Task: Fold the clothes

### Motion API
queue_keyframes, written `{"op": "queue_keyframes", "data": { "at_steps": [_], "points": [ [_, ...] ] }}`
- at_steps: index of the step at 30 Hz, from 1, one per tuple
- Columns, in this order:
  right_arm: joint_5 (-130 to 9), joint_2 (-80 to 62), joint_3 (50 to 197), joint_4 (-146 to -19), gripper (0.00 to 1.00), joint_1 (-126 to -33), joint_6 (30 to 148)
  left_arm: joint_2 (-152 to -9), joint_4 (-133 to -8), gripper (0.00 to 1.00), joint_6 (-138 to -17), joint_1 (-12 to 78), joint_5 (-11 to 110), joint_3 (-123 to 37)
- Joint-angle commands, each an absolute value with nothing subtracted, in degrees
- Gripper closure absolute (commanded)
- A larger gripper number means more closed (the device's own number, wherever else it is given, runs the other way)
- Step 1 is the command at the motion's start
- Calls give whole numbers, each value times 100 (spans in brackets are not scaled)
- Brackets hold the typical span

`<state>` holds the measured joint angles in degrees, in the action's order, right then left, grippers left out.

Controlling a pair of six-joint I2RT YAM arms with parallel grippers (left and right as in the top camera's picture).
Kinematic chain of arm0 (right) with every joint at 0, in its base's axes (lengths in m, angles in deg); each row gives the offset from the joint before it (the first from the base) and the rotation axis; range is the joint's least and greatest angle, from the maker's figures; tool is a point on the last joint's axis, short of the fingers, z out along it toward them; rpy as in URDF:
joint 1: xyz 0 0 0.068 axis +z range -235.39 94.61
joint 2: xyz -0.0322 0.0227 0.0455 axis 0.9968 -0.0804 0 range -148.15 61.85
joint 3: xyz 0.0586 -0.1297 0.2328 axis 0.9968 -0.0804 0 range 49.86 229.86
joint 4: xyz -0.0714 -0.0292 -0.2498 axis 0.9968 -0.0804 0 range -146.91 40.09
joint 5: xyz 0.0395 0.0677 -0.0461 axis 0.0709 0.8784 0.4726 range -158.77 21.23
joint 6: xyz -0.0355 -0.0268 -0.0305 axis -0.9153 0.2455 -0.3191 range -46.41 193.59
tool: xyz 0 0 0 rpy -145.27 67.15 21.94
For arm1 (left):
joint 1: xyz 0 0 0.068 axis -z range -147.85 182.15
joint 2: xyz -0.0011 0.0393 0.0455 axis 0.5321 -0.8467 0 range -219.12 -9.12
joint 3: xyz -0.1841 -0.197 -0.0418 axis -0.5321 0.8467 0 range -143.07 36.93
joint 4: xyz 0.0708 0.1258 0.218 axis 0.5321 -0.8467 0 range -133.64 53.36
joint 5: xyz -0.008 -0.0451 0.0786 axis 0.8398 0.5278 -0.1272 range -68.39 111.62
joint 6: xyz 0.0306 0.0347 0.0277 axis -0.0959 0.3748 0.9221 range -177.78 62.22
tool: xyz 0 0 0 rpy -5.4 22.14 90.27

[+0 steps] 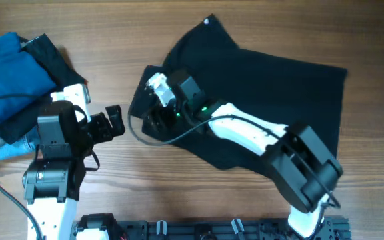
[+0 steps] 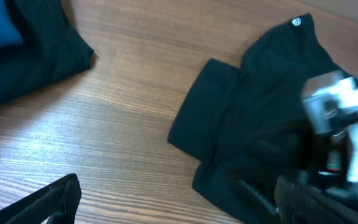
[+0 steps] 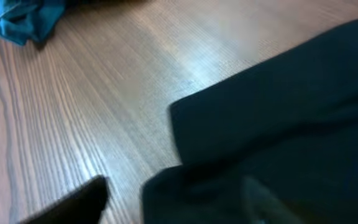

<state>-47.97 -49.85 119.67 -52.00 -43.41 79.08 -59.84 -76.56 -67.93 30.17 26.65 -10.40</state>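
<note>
The clothes (image 1: 272, 93), a large black garment with a small white mark (image 1: 207, 21) at its top corner, lie across the table's middle and right. Their left edge is folded over onto itself (image 2: 210, 106). My right gripper (image 1: 151, 113) hangs over that folded left edge. In the right wrist view it (image 3: 173, 199) is open, with one finger (image 3: 73, 204) over bare wood and the other blurred above the black fabric (image 3: 278, 124). My left gripper (image 1: 114, 123) is open just left of the garment, its fingers (image 2: 48, 202) wide apart and nothing between them.
A bright blue garment (image 1: 9, 67) and a plain black folded cloth (image 1: 52, 50) lie stacked at the far left. Bare wooden table (image 1: 179, 180) runs along the front. The right arm (image 1: 259, 137) crosses over the garment's lower part.
</note>
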Motion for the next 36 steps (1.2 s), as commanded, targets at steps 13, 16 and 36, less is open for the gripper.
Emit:
{"op": "queue_keyframes", "data": {
  "at_steps": [13,16,36],
  "points": [
    [-6799,-2841,12043,-8538,0,-7209,9222,-6276,-7355,0,-6728,3043,3540,-1141],
    [-6790,-2868,12041,-9307,0,-7878,9611,-6379,-7152,0,-7045,3043,3666,-1138],
    [-6727,-2868,12030,-10378,1,-9469,9462,-9767,-6760,4,-7930,3185,5439,-1138]
  ]
}}
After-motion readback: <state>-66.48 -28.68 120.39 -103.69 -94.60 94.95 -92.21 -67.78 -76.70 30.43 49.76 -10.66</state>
